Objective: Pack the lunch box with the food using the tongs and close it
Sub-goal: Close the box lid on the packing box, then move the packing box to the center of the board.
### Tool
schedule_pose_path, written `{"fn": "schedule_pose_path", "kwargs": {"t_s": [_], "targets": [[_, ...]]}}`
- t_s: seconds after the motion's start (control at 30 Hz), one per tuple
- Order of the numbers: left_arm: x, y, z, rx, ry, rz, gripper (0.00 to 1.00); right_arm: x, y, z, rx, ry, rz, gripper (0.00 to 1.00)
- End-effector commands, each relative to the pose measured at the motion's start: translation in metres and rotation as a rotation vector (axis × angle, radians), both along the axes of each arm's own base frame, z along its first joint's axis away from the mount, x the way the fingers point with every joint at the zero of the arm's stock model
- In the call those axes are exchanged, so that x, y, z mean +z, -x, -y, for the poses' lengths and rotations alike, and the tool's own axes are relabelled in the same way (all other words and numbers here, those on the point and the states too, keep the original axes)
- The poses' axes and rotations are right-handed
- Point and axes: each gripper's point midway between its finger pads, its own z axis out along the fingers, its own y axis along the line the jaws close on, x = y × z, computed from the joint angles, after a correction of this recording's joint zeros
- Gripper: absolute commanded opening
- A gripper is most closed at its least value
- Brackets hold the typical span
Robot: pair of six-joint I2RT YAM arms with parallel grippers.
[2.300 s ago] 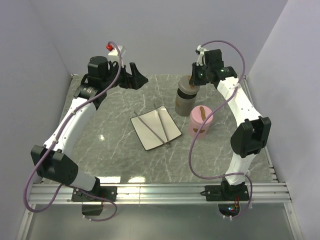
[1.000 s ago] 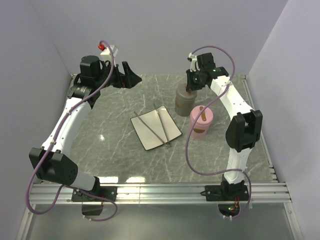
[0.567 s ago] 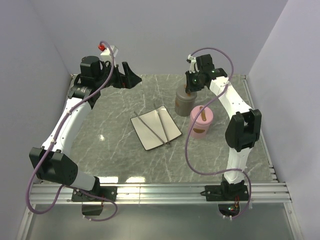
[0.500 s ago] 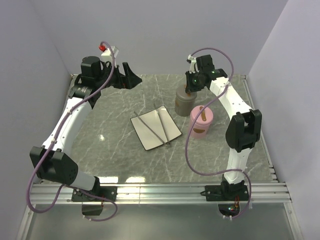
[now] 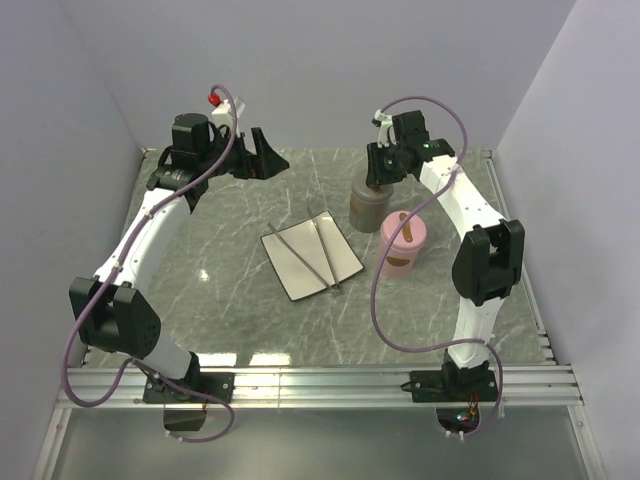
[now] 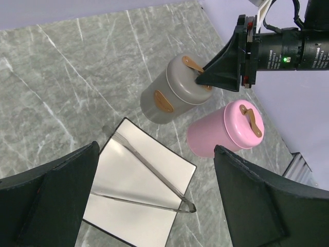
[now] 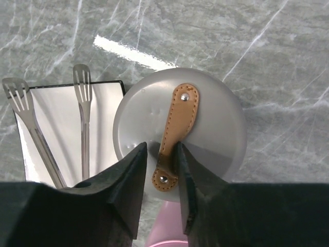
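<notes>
Presumably lid-closing stage: right hand (image 7: 160, 149), jaws narrowly parted, straddles the near end of the tan strap (image 7: 177, 121) on the lid of the grey container (image 7: 211, 134); next move prob. is to let go of the strap & back away. Tongs (image 7: 84, 123) lie on the white plate (image 6: 133, 216) mid-worktop (image 5: 220, 260), food not in view; left hand (image 5: 256, 155) hovers wide open far left, w/ the pink container (image 6: 231, 131) just beside the grey one.

A grey marbled table (image 5: 230, 290) carries a white square plate (image 5: 296, 275) set cornerwise near its middle. A grey canister (image 5: 368, 207) with a tan strap on its lid stands right of the plate's far corner. A pink canister (image 5: 402, 255), also tan-strapped, stands right of the plate, just beside the grey one.
</notes>
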Motion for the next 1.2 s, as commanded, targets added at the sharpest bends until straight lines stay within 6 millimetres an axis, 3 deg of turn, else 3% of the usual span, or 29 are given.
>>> {"fn": "schedule_pose_path", "kwargs": {"t_s": [0.0, 0.23, 0.27, 0.3, 0.33, 0.4, 0.47, 0.5, 0.53, 0.57, 0.73, 0.77, 0.8, 0.9, 1.0, 1.03, 1.07, 1.17], "targets": [[0.005, 0.000, 0.007, -0.042, 0.036, 0.014, 0.99, 0.020, 0.010, -0.005, 0.034, -0.020, 0.011, 0.40], [0.008, 0.002, 0.008, -0.060, 0.037, 0.022, 0.99, 0.068, 0.004, 0.019, 0.026, -0.112, 0.095, 0.57], [0.009, 0.002, 0.008, -0.063, 0.037, 0.026, 0.99, 0.081, 0.001, 0.024, 0.028, -0.137, 0.136, 0.64], [0.008, 0.002, 0.008, -0.063, 0.036, 0.033, 0.99, 0.085, 0.002, 0.025, 0.052, -0.179, 0.139, 0.70], [0.007, 0.001, 0.008, -0.060, 0.036, 0.035, 0.99, 0.090, -0.003, 0.038, 0.036, -0.195, 0.151, 0.72], [0.001, -0.003, 0.010, -0.062, 0.050, 0.036, 0.99, 0.093, -0.009, 0.039, 0.068, -0.258, 0.157, 0.73], [-0.004, -0.008, 0.014, -0.072, 0.074, 0.031, 0.98, 0.087, -0.014, 0.043, 0.087, -0.290, 0.138, 0.73], [-0.011, -0.008, 0.017, -0.075, 0.101, 0.005, 0.94, 0.074, -0.021, 0.040, 0.101, -0.307, 0.117, 0.73], [-0.004, -0.011, 0.021, -0.095, 0.128, 0.040, 0.93, 0.070, -0.024, 0.038, 0.110, -0.330, 0.107, 0.73], [-0.017, -0.013, 0.024, -0.102, 0.142, 0.007, 0.92, 0.060, -0.034, 0.038, 0.100, -0.364, 0.089, 0.74], [-0.021, -0.033, 0.037, -0.104, 0.252, -0.008, 0.76, 0.056, -0.066, 0.038, 0.065, -0.528, 0.072, 0.74], [-0.032, -0.043, 0.041, -0.101, 0.263, -0.017, 0.71, 0.053, -0.075, 0.034, 0.078, -0.550, 0.084, 0.74], [-0.034, -0.047, 0.048, -0.103, 0.284, -0.038, 0.63, 0.054, -0.084, 0.051, 0.025, -0.581, 0.083, 0.73], [-0.056, -0.064, 0.064, -0.108, 0.305, -0.090, 0.55, 0.040, -0.102, 0.052, 0.000, -0.656, 0.070, 0.72], [-0.078, -0.080, 0.079, -0.105, 0.316, -0.125, 0.53, 0.016, -0.113, 0.046, -0.008, -0.734, 0.019, 0.71], [-0.094, -0.086, 0.083, -0.103, 0.311, -0.153, 0.53, 0.009, -0.116, 0.045, -0.010, -0.752, 0.003, 0.69], [-0.092, -0.092, 0.087, -0.107, 0.316, -0.144, 0.52, -0.006, -0.120, 0.043, -0.004, -0.771, -0.016, 0.68], [-0.107, -0.107, 0.098, -0.111, 0.320, -0.160, 0.49, -0.023, -0.123, 0.038, 0.000, -0.823, -0.063, 0.65]]}}
